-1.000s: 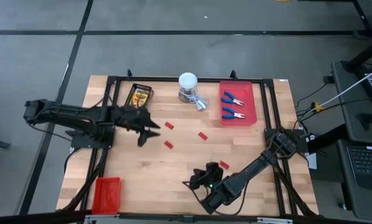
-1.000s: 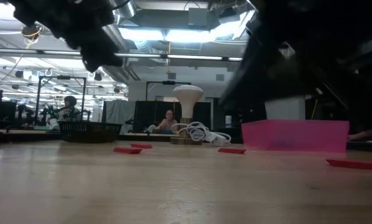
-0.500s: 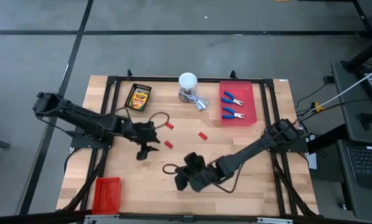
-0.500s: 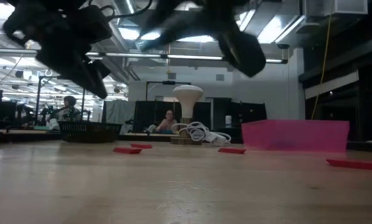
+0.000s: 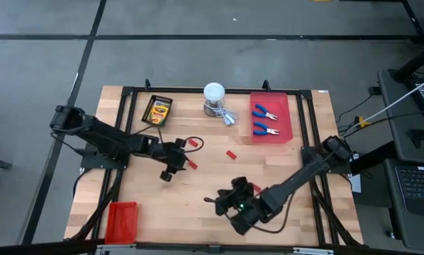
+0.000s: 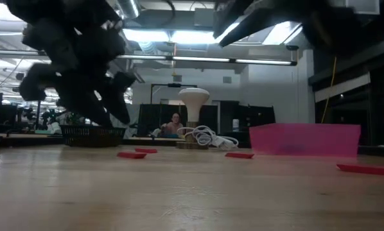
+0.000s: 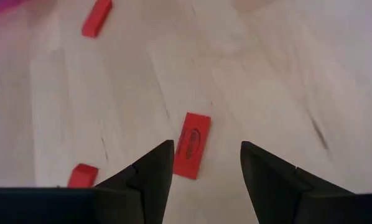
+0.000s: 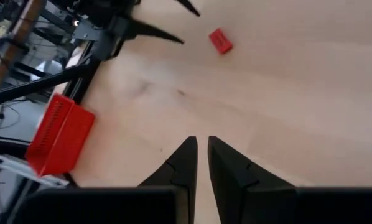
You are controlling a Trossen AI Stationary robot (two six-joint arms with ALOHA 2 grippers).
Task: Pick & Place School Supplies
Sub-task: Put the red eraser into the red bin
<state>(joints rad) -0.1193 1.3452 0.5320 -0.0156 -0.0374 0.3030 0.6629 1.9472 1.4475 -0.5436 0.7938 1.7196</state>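
Several small red blocks lie flat on the wooden table. One red block (image 7: 192, 152) (image 5: 191, 164) lies just ahead of my left gripper (image 7: 204, 149) (image 5: 181, 161), which is open, slants down over the table's middle, and touches nothing. Other blocks (image 5: 193, 143) (image 5: 231, 154) (image 5: 255, 188) lie around it. My right gripper (image 8: 201, 144) (image 5: 219, 203) hangs shut and empty above the near middle, pointing toward the far left. A crayon box (image 5: 157, 110) lies in a black tray at the far left. Two blue-handled pliers (image 5: 267, 113) (image 5: 266, 129) lie in a pink tray (image 5: 286, 120).
A white round-topped container (image 5: 214, 99) with a coiled white cord stands at the far middle. A red tray (image 5: 121, 221) (image 8: 58, 143) sits at the near left corner. Bare wood stretches between the blocks and along the near edge.
My left gripper has gone down and toward the table's near edge, rolling about its own axis, and now stands open just short of a red block. My right gripper has risen from the table near the near-right block, which stays where it was.
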